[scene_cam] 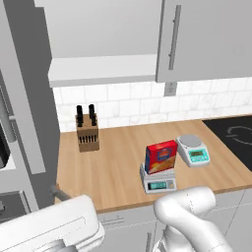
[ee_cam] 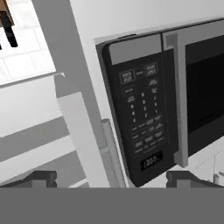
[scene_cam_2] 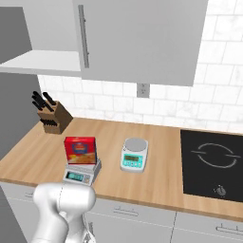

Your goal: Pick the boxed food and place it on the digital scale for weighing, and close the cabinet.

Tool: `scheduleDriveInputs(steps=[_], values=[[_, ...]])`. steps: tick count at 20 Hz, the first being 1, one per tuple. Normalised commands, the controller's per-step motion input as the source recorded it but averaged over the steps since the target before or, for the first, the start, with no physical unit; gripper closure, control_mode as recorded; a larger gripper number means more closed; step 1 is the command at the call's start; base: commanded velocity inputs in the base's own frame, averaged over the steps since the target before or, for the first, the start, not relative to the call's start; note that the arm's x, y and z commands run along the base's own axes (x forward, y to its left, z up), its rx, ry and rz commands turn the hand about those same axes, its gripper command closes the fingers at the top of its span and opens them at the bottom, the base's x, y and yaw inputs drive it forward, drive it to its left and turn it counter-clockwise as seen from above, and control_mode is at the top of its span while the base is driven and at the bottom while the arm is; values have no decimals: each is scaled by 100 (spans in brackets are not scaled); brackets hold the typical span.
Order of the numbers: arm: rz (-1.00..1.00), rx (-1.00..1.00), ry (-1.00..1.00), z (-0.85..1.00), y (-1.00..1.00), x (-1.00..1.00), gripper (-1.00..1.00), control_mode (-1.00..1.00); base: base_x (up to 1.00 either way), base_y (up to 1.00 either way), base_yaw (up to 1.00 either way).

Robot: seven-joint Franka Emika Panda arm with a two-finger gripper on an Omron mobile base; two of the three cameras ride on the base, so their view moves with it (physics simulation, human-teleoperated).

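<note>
Boxed food (scene_cam: 161,156) stands upright on the digital scale (scene_cam: 158,182) near the front edge of the wooden counter (scene_cam: 113,167), just beside a round-pan scale (scene_cam: 193,149). The cabinet (scene_cam: 103,44) above has one door swung open.

From the right base view, the carton rests on the scale's platform; a knife block (scene_cam_2: 53,117) stands well apart.

At the hand, the gripper (ee_cam: 113,178) is spread wide, empty, facing a black microwave (ee_cam: 162,96).

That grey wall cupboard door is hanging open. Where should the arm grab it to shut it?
Probably the long vertical metal bar handle on the open grey cabinet door. It is slim and stands off the panel, so the open gripper can straddle it from the door's outer face.
</note>
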Motion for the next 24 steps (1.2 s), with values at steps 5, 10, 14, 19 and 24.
scheduleDriveInputs(steps=[5, 10, 14, 19, 24], values=[[-2, 0, -10, -73, 60, 91, -100, -100, 0, 0, 0], [0, 2, -27, -56, 39, 77, -100, -100, 0, 0, 0], [-7, 10, -30, 34, 32, 36, -100, -100, 0, 0, 0], [-7, 26, -13, 39, 41, 7, -100, -100, 0, 0, 0], [-4, 54, -17, 31, -33, 0, -100, -100, 0, 0, 0]])
